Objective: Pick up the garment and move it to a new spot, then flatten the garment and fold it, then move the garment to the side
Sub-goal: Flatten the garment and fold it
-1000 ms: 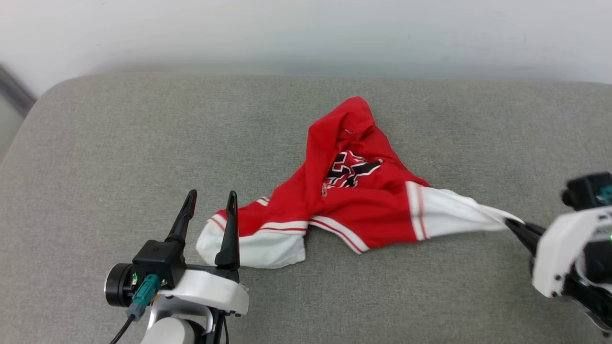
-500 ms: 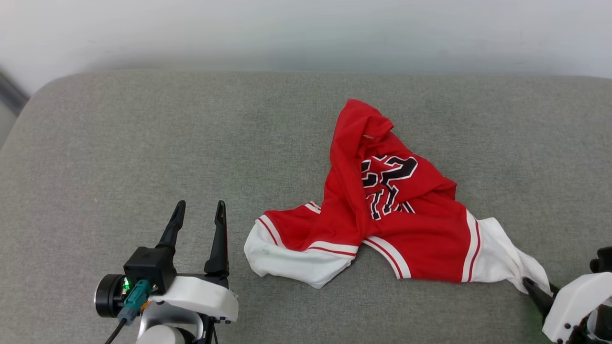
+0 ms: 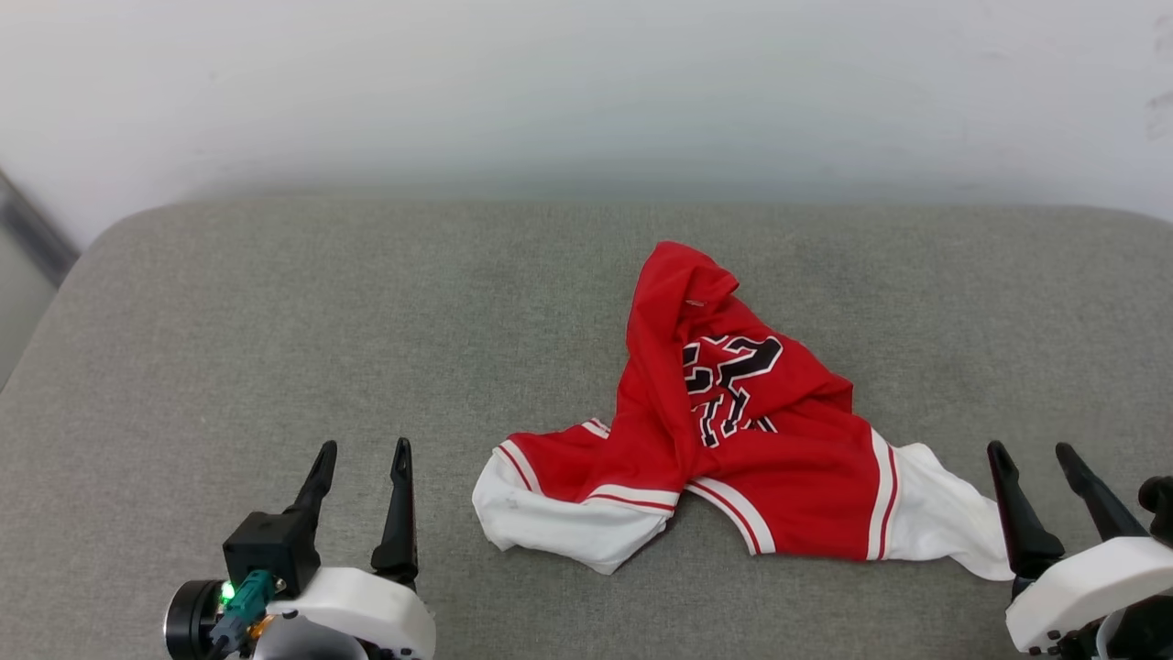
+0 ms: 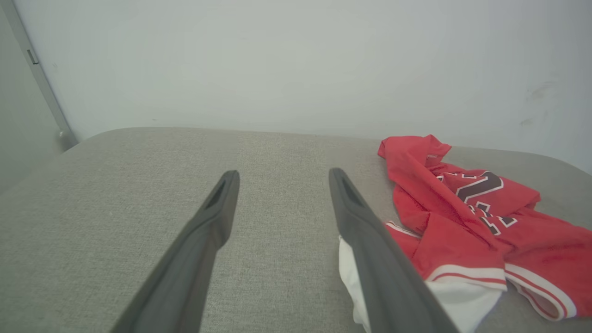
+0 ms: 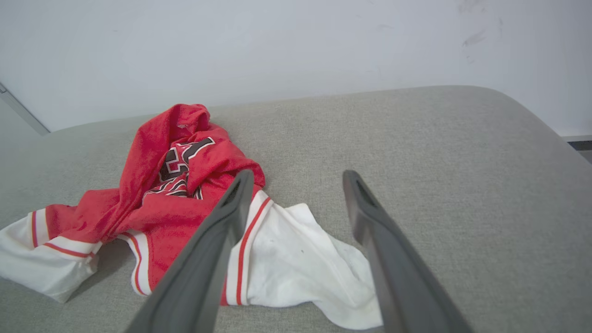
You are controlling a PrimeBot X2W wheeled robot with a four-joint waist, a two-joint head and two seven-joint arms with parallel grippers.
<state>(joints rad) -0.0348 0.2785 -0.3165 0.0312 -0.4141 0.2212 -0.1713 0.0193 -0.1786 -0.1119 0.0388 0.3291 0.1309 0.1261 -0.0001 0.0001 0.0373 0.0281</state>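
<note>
Since a second ago our right gripper (image 3: 1029, 449) has let go of the sleeve tip it was pinching and the garment (image 3: 788, 477) has gone from stretched to slack. The head camera has shifted too, so the whole scene sits lower in that view. Starting at the left, a grey strip (image 3: 32, 234) runs down beside the pale wall (image 3: 550, 92), next to the rounded corner of the grey cushion (image 3: 275, 321). Our left gripper (image 3: 364, 445) is over the near left part of that cushion, its two dark fingers spread wide and holding nothing, with a green light (image 3: 226, 591) glowing by its wrist. Just to its right, apart from the fingers, we see the near white sleeve (image 3: 559, 536) lying on the cushion. The garment sits crumpled right of the cushion's middle. Its red fabric bunches to a peak toward the wall, and the black, white-outlined print (image 3: 733, 385) shows among folds, only partly readable. Farther right the second white sleeve (image 3: 944, 532) trails loosely on the cushion, its end close beside our right gripper's left finger; whether they touch we cannot tell. That gripper's fingers stand wide apart, clamping nothing, and the sleeve lies free.
</note>
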